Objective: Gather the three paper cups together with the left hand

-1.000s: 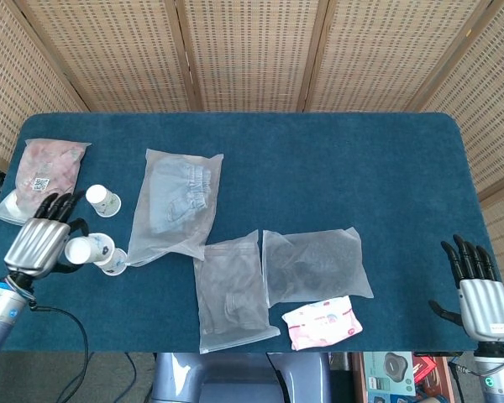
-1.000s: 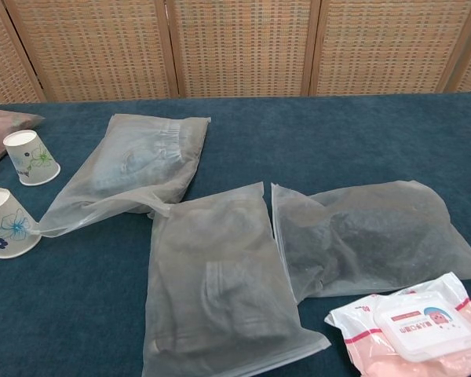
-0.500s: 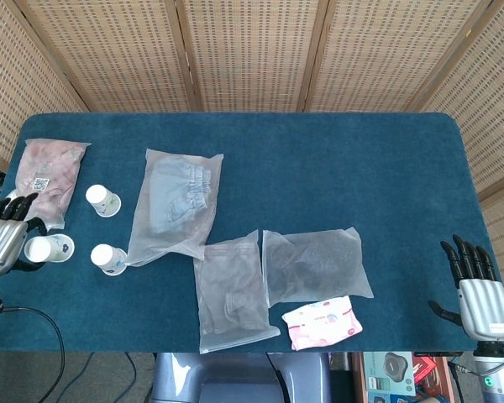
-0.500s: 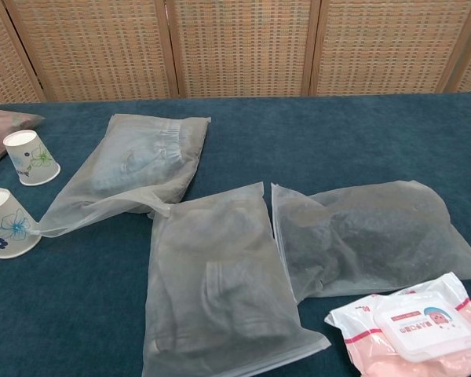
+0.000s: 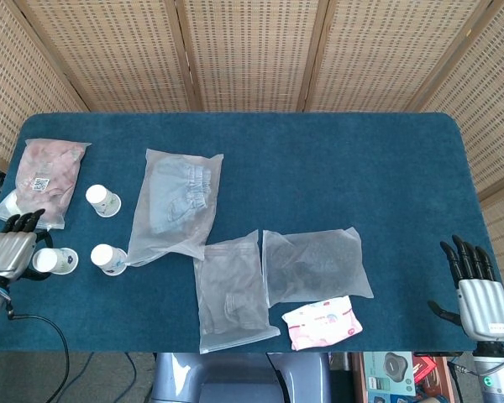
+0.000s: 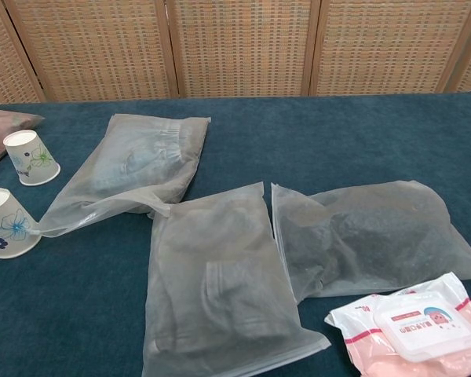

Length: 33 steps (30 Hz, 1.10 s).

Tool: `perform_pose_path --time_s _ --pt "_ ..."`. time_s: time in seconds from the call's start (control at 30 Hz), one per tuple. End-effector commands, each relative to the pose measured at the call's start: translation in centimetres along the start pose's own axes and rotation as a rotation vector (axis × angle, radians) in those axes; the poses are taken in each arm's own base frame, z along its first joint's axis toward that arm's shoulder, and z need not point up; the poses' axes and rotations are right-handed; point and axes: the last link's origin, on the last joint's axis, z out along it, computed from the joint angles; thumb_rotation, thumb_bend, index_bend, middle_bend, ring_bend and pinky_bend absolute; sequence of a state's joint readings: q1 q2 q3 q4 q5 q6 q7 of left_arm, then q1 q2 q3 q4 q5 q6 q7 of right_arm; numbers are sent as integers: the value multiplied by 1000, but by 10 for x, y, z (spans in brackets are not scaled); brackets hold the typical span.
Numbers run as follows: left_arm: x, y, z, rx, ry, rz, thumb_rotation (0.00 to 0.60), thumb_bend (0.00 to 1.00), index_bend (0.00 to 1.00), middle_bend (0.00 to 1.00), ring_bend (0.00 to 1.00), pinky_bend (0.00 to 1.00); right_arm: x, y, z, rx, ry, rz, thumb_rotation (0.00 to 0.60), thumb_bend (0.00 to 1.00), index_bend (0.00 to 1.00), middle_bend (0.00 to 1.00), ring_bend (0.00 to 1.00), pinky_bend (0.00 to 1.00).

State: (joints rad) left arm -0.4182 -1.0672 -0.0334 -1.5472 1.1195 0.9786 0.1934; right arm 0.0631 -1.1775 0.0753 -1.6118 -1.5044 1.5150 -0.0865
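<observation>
So the left robot hand [image 5: 8, 252] sits at the table's [image 5: 319, 168] far left edge, fingers wrapped around one paper cup [image 5: 49, 261] held upside down above the table. My read is it's clamped on that cup so it can carry or slide it toward the others.

The second cup [image 5: 109, 259] is at 3 o'clock from the held one, nearby but not touching, right against the corner of a frosted clothes bag [image 5: 175, 204]. The third cup [image 5: 102, 200] is around 1 o'clock from the held one, near a pink bag [image 5: 49, 168]. So they're a loose triangle, not gathered yet.

The right robot hand [image 5: 475, 285] is parked at the lower right corner, fingers spread, holding nothing, presumably kept clear because this is a left-hand job. A wipes pack [image 5: 322, 321] and two more bags sit mid-table.
</observation>
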Motion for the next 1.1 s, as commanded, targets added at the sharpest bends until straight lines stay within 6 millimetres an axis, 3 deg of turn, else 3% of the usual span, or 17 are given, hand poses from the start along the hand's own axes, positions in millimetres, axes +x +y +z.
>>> perform_pose_path --time_s 0.03,0.7,1.1 --pt "-8 7 8 -12 -5 -11 600 139 477 0 0 0 0 0 0 -1 -1 1 600 94 0 0 0 0" --pt "-24 31 27 -23 4 -1 600 139 476 0 0 0 1 2 1 -5 3 6 600 93 0 0 0 0" --pt "-29 31 28 4 -4 8 600 139 464 0 0 0 1 2 1 -6 7 5 600 94 0 0 0 0"
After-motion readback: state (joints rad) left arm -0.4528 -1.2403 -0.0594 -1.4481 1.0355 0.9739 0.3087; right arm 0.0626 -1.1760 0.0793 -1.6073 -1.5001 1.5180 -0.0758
